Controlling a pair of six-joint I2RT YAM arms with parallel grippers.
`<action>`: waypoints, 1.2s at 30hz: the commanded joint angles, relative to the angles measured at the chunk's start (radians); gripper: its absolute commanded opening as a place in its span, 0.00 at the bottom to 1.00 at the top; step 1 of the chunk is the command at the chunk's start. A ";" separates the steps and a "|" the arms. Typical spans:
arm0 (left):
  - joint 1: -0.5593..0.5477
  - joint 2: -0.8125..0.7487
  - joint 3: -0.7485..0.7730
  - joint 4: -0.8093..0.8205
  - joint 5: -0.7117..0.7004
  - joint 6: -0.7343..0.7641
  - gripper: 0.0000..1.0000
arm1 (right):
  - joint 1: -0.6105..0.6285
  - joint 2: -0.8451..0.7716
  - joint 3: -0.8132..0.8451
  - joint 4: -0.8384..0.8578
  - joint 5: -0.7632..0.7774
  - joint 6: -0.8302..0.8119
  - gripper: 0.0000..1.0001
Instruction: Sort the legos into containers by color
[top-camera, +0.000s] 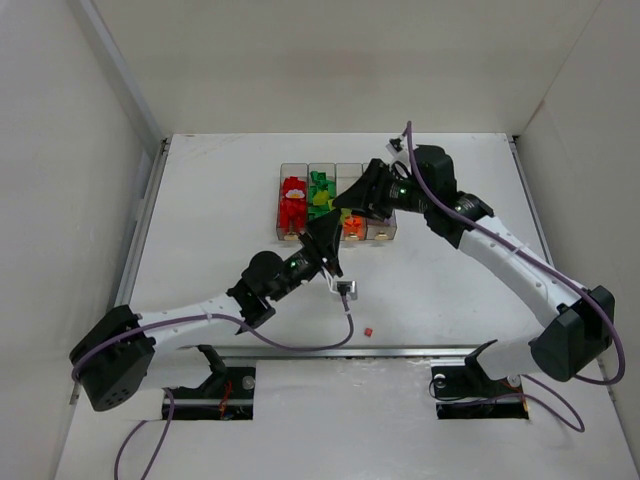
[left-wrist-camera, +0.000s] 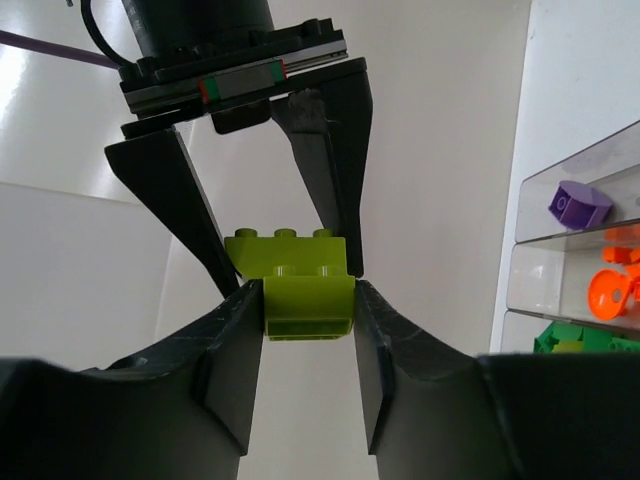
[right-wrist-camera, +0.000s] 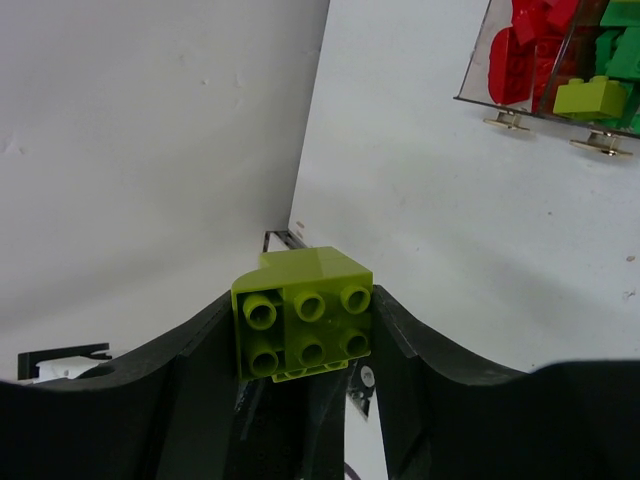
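While the left gripper (left-wrist-camera: 308, 296) is sitting partly closed, with both of its fingers pressing the flanks of the lime-yellow brick (left-wrist-camera: 300, 272), we are reading this as pulling two joined bricks apart. The right gripper (right-wrist-camera: 305, 300) is pinching a second lime-yellow brick joined to the first, about half open. The brick's long axis is lying straight across the gap from finger to finger, with its studs pointing away from the left palm. The containers (left-wrist-camera: 575, 215) are lying close by, beyond the left gripper's right finger. We are judging the bin of green and lime pieces (top-camera: 322, 167) to be the target.
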 joint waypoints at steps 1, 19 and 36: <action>-0.011 0.004 0.047 0.064 -0.025 0.006 0.31 | 0.018 -0.005 0.015 0.064 -0.038 0.006 0.00; 0.106 -0.127 0.124 -0.399 -0.085 -0.322 0.00 | -0.190 -0.120 -0.099 -0.128 0.124 -0.118 0.00; 0.434 0.434 0.650 -0.814 0.277 -0.884 0.02 | -0.202 -0.089 -0.048 -0.165 0.213 -0.189 0.00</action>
